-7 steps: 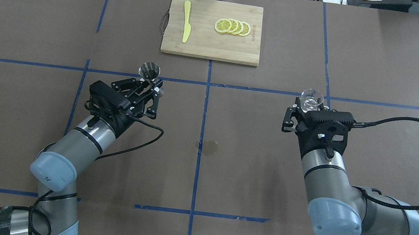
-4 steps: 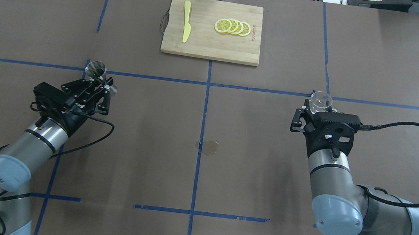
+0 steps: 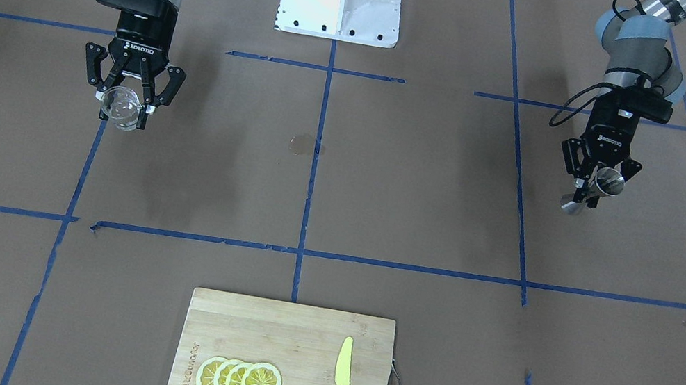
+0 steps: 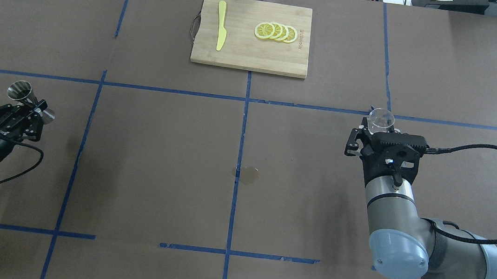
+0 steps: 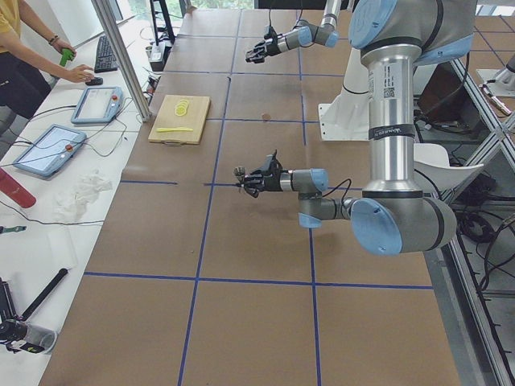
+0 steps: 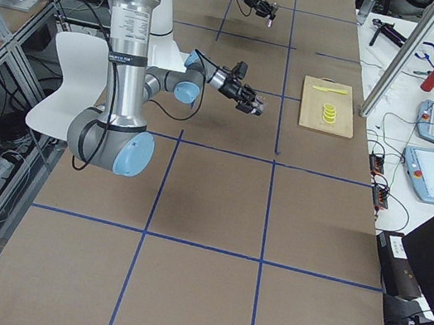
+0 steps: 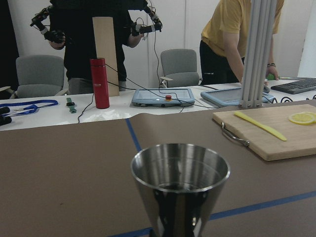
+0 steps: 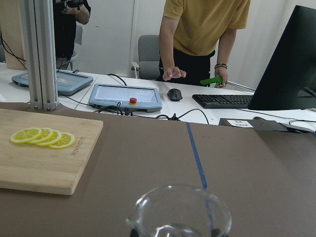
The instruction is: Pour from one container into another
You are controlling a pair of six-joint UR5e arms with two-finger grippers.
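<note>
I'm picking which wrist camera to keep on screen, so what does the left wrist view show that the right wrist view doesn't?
Only the left wrist view shows the steel jigger up close, mouth up, the yellow knife on the cutting board, and a red bottle. Only the right wrist view shows the glass tumbler, a mouse and a dark monitor. Both show the cutting board, the lemon slices and a person in a yellow shirt.
</note>
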